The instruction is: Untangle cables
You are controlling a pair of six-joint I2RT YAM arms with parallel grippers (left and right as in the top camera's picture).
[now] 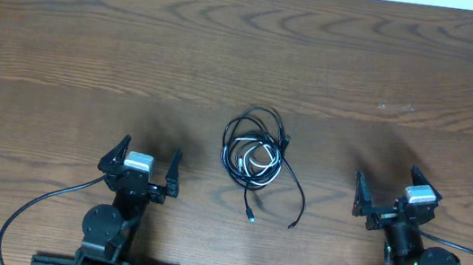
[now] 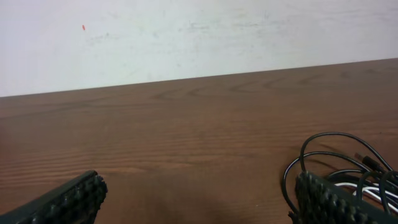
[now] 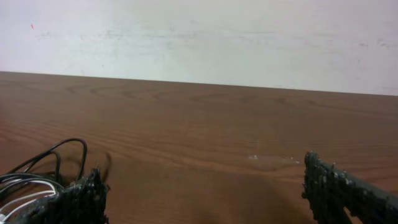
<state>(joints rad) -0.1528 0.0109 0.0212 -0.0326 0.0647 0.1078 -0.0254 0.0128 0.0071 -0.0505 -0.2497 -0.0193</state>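
Observation:
The cables [image 1: 254, 151] lie in one tangled coil at the middle of the wooden table: thin black cords looped around a short white cord, with two plug ends trailing toward me. My left gripper [image 1: 141, 162] is open and empty, left of the coil. My right gripper [image 1: 387, 196] is open and empty, right of the coil. The coil shows at the right edge of the left wrist view [image 2: 348, 168], behind the right finger, and at the left edge of the right wrist view [image 3: 37, 177]. Neither gripper touches it.
The brown wooden table [image 1: 93, 51] runs back to a white wall [image 2: 186, 37]. The arms' thicker black cables [image 1: 37, 208] curve along the near edge by the arm bases.

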